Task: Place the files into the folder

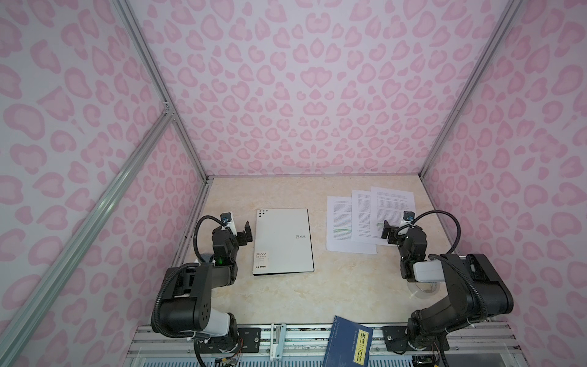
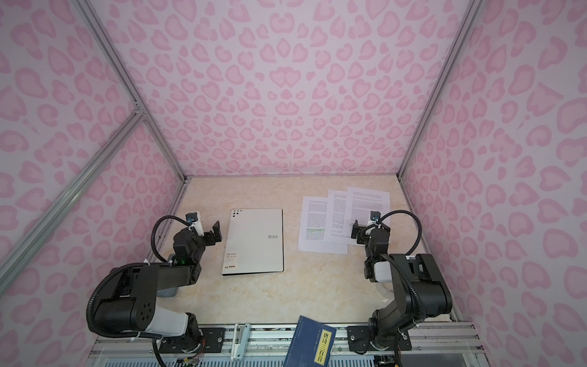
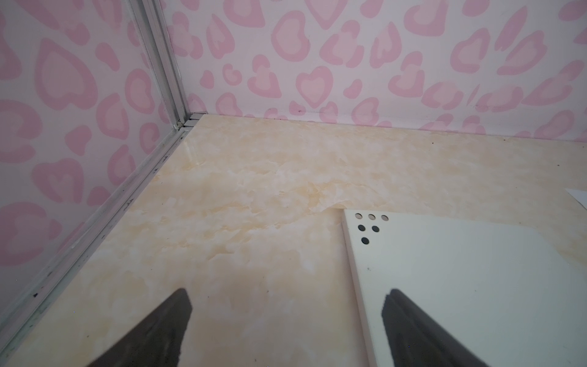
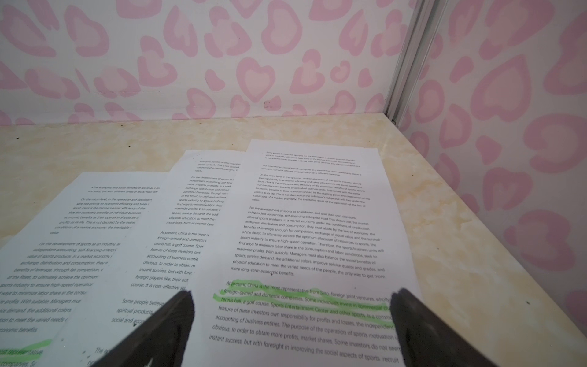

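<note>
We see the folder [image 1: 283, 241] closed and flat at left-centre, its long axis running near to far, just right of our left gripper [image 1: 246, 234], jaws spread and empty. The files [image 1: 360, 216] fan out at far right beneath the right gripper [image 1: 387, 232], also wide and empty.

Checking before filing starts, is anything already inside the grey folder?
The folder lies shut on the table, so its inside is hidden. Three printed sheets lie fanned out beside it, outside the cover.
</note>
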You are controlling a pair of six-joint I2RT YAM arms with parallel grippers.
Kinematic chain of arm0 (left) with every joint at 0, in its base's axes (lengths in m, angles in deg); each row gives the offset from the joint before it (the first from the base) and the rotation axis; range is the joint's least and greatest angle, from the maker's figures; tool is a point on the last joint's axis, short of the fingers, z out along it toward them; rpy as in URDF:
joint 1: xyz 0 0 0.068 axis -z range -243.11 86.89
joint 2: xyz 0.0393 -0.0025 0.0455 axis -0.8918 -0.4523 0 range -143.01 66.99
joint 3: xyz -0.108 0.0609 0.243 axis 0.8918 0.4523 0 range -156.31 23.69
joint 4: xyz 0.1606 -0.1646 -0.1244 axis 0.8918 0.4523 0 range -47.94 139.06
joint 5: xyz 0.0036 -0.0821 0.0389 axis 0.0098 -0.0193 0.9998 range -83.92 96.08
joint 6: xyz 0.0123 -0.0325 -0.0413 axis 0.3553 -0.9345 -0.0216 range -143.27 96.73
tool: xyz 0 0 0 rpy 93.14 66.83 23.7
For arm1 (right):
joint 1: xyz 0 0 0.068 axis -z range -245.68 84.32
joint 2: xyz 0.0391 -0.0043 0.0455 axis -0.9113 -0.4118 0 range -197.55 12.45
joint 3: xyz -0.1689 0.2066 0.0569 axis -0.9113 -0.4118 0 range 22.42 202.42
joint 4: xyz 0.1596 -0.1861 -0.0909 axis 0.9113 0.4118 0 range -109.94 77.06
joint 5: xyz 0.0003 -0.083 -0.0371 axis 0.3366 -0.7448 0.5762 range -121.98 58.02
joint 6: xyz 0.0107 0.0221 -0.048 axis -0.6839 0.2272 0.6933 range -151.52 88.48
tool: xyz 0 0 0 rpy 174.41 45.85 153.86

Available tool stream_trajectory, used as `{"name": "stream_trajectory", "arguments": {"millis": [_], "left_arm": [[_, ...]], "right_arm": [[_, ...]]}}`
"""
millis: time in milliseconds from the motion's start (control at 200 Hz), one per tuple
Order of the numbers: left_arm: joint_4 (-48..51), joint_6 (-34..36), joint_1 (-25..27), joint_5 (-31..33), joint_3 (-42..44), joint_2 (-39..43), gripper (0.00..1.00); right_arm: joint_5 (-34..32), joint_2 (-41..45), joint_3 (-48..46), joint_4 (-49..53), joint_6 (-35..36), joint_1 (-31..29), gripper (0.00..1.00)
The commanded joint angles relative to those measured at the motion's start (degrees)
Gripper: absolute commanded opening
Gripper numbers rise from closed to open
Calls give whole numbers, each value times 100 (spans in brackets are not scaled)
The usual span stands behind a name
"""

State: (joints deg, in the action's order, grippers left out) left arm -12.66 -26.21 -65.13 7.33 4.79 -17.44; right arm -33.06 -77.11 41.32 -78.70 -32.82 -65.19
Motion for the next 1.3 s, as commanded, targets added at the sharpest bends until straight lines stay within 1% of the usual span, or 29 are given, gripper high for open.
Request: {"name": "stream_trajectory", "arguments": {"millis": [0, 435, 495, 540, 575, 620, 745, 815, 910, 965, 1010, 1025, 1040, 1045, 1050, 1055, 1085, 1135, 1185, 1245, 1295], "left_arm": [[-65, 30, 0, -63, -44, 4, 98], [-82, 48, 17, -29, -22, 9, 98], [-93, 93, 70, 57, -22, 25, 98], [220, 148, 134, 125, -162, 89, 97], [219, 164, 149, 121, -167, 110, 97], [381, 188, 158, 112, -247, 186, 97], [1957, 286, 230, 108, -1016, 554, 97], [2869, 499, 340, 124, -1545, 633, 97], [5116, 1069, 519, 128, -2801, 561, 97], [6304, 1342, 581, 202, -3533, 389, 97], [7117, 1497, 615, 301, -4106, 199, 97], [7375, 1579, 623, 286, -4292, 143, 97], [7636, 1671, 630, 276, -4470, 88, 97], [7718, 1699, 636, 282, -4529, 73, 97], [7795, 1730, 639, 285, -4558, 56, 97], [7873, 1759, 645, 290, -4622, 39, 97], [8271, 1917, 678, 368, -4901, -53, 97], [8786, 2221, 755, 553, -5207, -110, 98], [9084, 2571, 860, 753, -5314, -41, 98], [9403, 3129, 1054, 963, -5230, 105, 98], [9782, 3584, 1293, 1091, -5098, 229, 98]], "right_arm": [[-10, -24, -18, -118, 15, -5, 99], [-52, -11, -11, -109, 38, -27, 99], [-302, -7, -23, -127, 52, -90, 99], [-438, 26, -13, -79, 7, -111, 99], [-594, 79, -4, 1, -71, -102, 99], [-609, 197, 5, 100, -138, -57, 99], [-660, 643, 148, 712, -187, -26, 99], [-923, 849, 311, 1186, -197, -77, 99], [-1419, 1142, 892, 2431, -167, -257, 99], [-1668, 1319, 1327, 3226, -306, -378, 99], [-2010, 1416, 1741, 4018, -655, -481, 99], [-2148, 1447, 1978, 4473, -914, -541, 99], [-2181, 1452, 2110, 4686, -1019, -559, 99], [-2193, 1453, 2241, 4966, -1137, -568, 99], [-2193, 1453, 2241, 4966, -1137, -568, 99], [-2170, 1444, 2382, 5229, -1233, -579, 99], [-1969, 1403, 2779, 5918, -1377, -603, 99], [-1721, 1299, 3289, 6747, -1518, -693, 99], [-1645, 1262, 3471, 7022, -1639, -836, 99], [-1249, 1281, 3506, 7170, -1672, -1027, 99], [-683, 1335, 3433, 7170, -1728, -1171, 99]]}}
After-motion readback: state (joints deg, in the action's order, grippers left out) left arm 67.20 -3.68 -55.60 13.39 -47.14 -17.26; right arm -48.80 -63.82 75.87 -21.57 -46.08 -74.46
